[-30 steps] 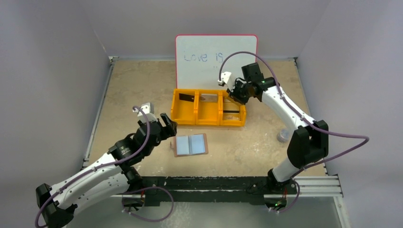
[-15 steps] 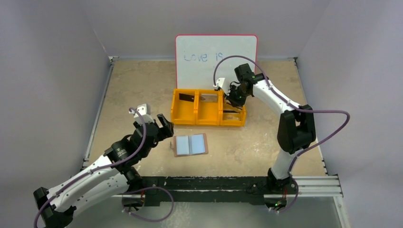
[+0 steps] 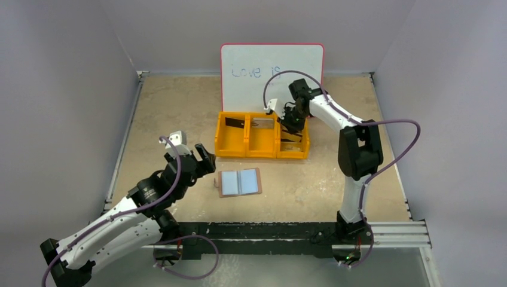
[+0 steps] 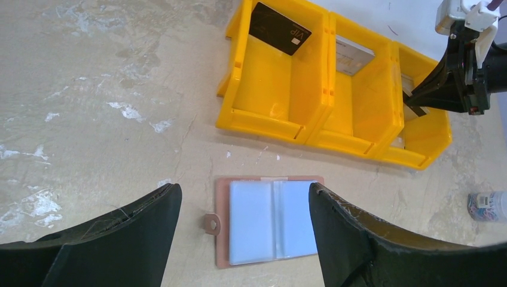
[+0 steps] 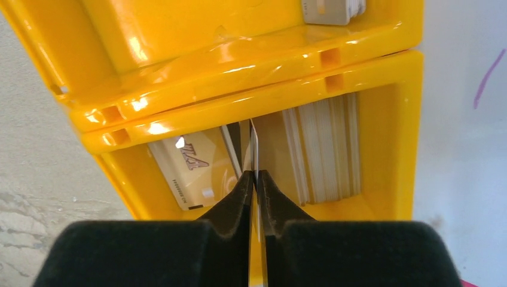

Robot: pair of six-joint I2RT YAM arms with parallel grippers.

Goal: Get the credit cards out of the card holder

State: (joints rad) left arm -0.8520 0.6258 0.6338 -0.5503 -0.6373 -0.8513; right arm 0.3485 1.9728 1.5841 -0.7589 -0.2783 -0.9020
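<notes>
The right gripper [image 5: 255, 179] is clamped on a thin card [image 5: 253, 140], held edge-on inside the right bin of the tray [image 4: 272, 125]. A black card [image 4: 279, 28] leans in the left bin, a grey card [image 4: 353, 54] in the middle one. The holder [image 4: 272, 221] lies open on the table [image 4: 89, 119] just in front of the tray, pockets up. The left gripper [image 3: 205, 157] hangs near its left side, fingers wide apart
</notes>
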